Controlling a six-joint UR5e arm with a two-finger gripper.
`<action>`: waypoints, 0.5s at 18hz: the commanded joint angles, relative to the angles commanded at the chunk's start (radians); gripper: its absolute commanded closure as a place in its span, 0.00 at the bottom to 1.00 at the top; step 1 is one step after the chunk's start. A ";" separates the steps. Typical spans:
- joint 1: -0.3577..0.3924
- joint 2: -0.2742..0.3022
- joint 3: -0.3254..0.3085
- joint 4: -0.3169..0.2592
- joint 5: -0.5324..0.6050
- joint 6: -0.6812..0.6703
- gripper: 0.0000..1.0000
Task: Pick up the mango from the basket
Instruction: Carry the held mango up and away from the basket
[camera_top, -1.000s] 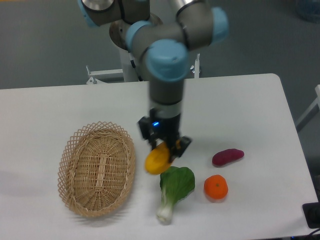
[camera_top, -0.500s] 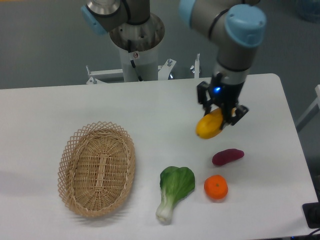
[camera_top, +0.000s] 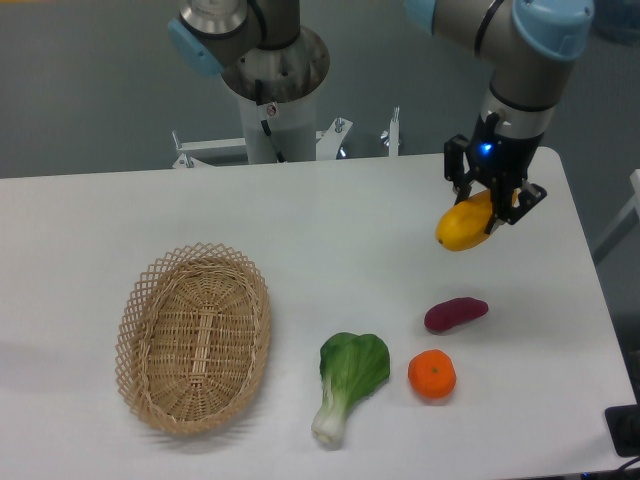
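The yellow-orange mango hangs above the right side of the table, tilted, with my gripper shut on its upper end. The oval wicker basket lies at the left of the table with nothing in it, far from the gripper.
A purple sweet potato lies below the mango. A round orange tangerine sits in front of it. A green bok choy lies near the front middle. The arm's base stands behind the table's far edge.
The gripper has carried the mango from beside the basket, near the bok choy, up and to the right toward the table's far right side.
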 joint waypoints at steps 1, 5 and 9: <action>0.000 -0.003 0.008 -0.002 0.000 -0.002 0.59; 0.000 -0.005 0.011 -0.002 0.002 -0.002 0.58; 0.000 -0.005 0.011 -0.002 0.003 -0.002 0.58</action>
